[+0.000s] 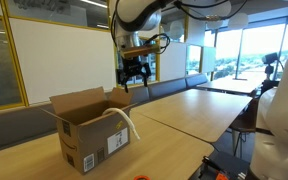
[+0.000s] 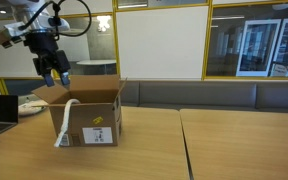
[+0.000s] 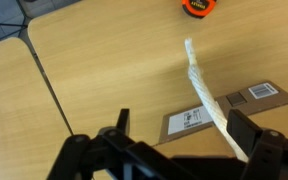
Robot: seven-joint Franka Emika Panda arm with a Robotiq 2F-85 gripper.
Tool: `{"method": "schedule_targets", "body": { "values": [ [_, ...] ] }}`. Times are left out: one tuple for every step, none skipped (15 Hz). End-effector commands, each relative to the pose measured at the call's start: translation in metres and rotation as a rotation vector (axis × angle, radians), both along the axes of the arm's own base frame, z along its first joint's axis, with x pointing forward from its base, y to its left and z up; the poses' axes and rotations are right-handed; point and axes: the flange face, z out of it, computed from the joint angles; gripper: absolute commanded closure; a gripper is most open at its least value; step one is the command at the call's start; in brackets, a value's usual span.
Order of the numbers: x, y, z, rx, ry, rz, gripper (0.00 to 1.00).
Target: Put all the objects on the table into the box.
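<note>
The claw (image 1: 134, 80) hangs open and empty above the box (image 1: 89, 135). The white rope (image 1: 127, 118) arches out over its rim and, being springy, could slide onto the desk (image 1: 184, 110).

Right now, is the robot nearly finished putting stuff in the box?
Not quite. Partly done: one end of the white rope is in the cardboard box, but the rest droops down its outside. In hand: nothing; the gripper hovers open above the box. Left: get the rope fully inside, and pick up the small orange-red thing lying on the table.
</note>
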Motion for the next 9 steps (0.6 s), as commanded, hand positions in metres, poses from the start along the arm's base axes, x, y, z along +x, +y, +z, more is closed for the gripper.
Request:
{"method": "schedule_targets", "body": {
  "values": [
    [-0.045, -0.002, -0.030, 0.034, 0.011, -0.040, 0.00],
    [-0.052, -0.003, -0.040, 0.047, 0.026, -0.046, 0.00],
    [-0.056, -0.003, -0.052, 0.056, 0.035, -0.054, 0.00],
    [-0.058, -0.006, -0.067, 0.065, 0.035, -0.069, 0.00],
    [-0.058, -0.008, -0.083, 0.075, 0.042, -0.082, 0.00],
    [-0.058, -0.012, -0.102, 0.084, 0.042, -0.109, 0.00],
    [-0.057, -0.017, -0.122, 0.102, 0.050, -0.136, 0.00],
    [-0.057, -0.022, -0.142, 0.118, 0.060, -0.156, 0.00],
    [-0.055, -0.029, -0.163, 0.131, 0.066, -0.185, 0.00]
  ]
}}
